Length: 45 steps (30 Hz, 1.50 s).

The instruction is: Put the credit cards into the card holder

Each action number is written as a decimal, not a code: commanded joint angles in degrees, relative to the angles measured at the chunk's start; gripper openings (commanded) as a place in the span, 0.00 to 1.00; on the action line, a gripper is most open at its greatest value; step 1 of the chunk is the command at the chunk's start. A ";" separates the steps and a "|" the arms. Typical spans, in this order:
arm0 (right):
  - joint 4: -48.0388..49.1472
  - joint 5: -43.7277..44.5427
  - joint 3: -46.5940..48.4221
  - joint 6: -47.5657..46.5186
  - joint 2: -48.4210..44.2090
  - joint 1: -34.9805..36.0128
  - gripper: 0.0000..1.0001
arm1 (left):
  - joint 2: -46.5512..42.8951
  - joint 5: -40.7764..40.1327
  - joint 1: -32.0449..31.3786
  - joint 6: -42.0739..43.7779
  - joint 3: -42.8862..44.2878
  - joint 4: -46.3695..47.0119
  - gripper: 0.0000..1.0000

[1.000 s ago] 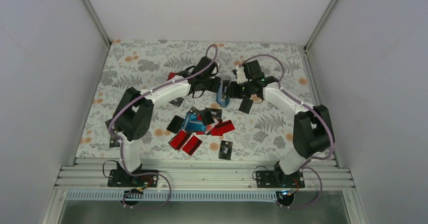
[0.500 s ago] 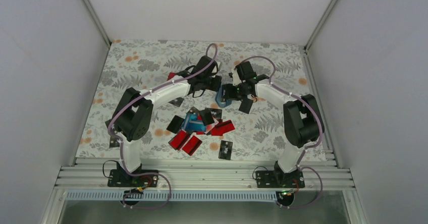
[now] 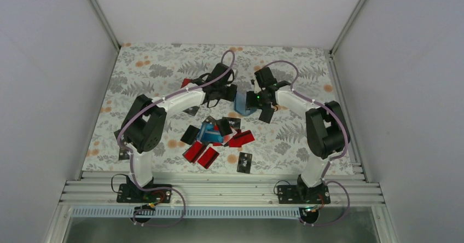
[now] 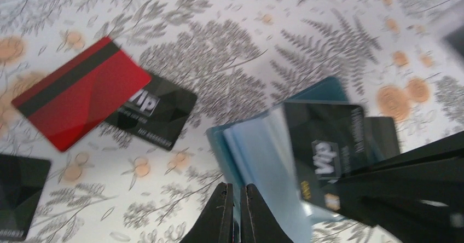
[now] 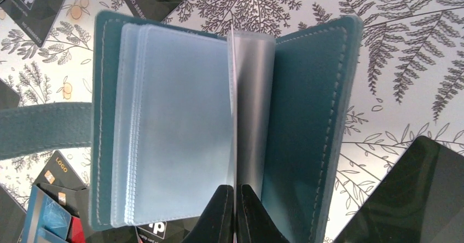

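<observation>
The teal card holder (image 3: pixel 241 105) lies open between both grippers at the table's middle back. My left gripper (image 4: pixel 236 196) is shut on the strap of the card holder (image 4: pixel 257 150), holding it out to the side. My right gripper (image 5: pixel 236 196) is shut on a black credit card (image 4: pixel 328 139), which stands edge-on against the clear sleeves of the card holder (image 5: pixel 306 117). In the top view the left gripper (image 3: pixel 234 93) and right gripper (image 3: pixel 253 98) face each other across the holder. More credit cards (image 3: pixel 216 136), red, black and blue, lie in a loose pile nearer the arms.
A red card (image 4: pixel 82 92) and a black card (image 4: pixel 156 109) lie flat on the floral cloth left of the holder. Another black card (image 5: pixel 416 199) lies at its right. A single black card (image 3: pixel 244 161) sits near the front edge. White walls close in the table.
The right arm has swung left and folded closer to the holder, bringing its black card up against the sleeves. The left arm and the holder have stayed put.
</observation>
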 commanded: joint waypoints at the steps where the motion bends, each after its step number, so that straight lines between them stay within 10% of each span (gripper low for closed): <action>1: -0.72 3.13 -0.28 0.43 -0.06 0.36 0.04 | -0.44 -1.97 1.39 -0.19 -3.00 -0.91 0.02; 9: 0.10 3.32 -1.06 -0.41 0.13 0.32 0.04 | 2.19 -4.54 1.73 0.10 -2.59 -2.93 0.07; 16: 1.36 1.91 -1.75 -0.42 0.66 0.33 0.04 | 0.42 -7.44 0.36 1.62 2.08 -6.40 0.54; 34: 2.74 -2.28 -3.43 -1.10 -0.23 -2.89 0.04 | 9.79 16.35 2.48 -1.81 2.75 3.01 0.27; 45: 5.28 -13.36 -4.45 -0.93 1.53 -6.83 0.04 | 12.84 17.43 3.10 -2.07 0.97 4.44 0.19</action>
